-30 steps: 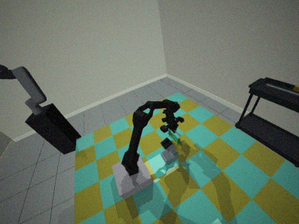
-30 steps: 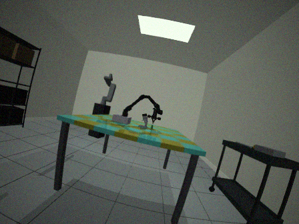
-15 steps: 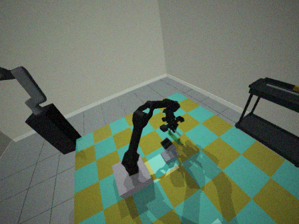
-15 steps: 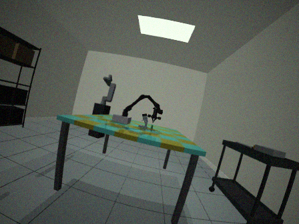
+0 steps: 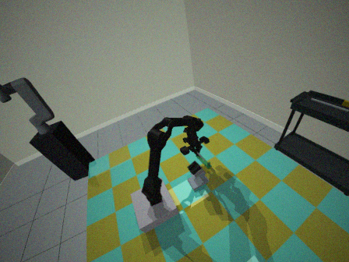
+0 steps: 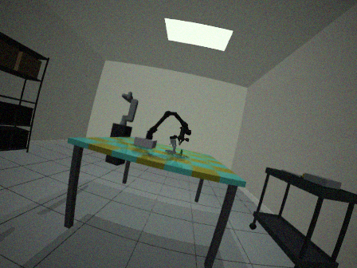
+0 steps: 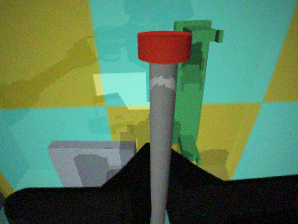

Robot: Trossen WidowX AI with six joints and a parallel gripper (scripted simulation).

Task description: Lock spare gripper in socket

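The jaws [image 5: 197, 151] [image 6: 182, 141] are gripping the lock pin [image 7: 162, 115], whose red head is showing at the upper middle of the wrist view. In that view the mount's grey base [image 5: 199, 180] [image 7: 92, 145] is lying at the lower left, and a green part [image 5: 204, 162] [image 7: 190, 95], probably the spare gripper or its holder, is sitting right of the pin, at upper centre. The pin is apparently out of the socket, so the first stage is looking done. Docking the spare gripper, locking it with the pin, opening the jaws and backing the arm [image 5: 155, 164] [image 6: 170, 113] away are seemingly remaining. The pin is probably needing a resting place on the table [image 5: 230, 212] [image 6: 151, 161] first.
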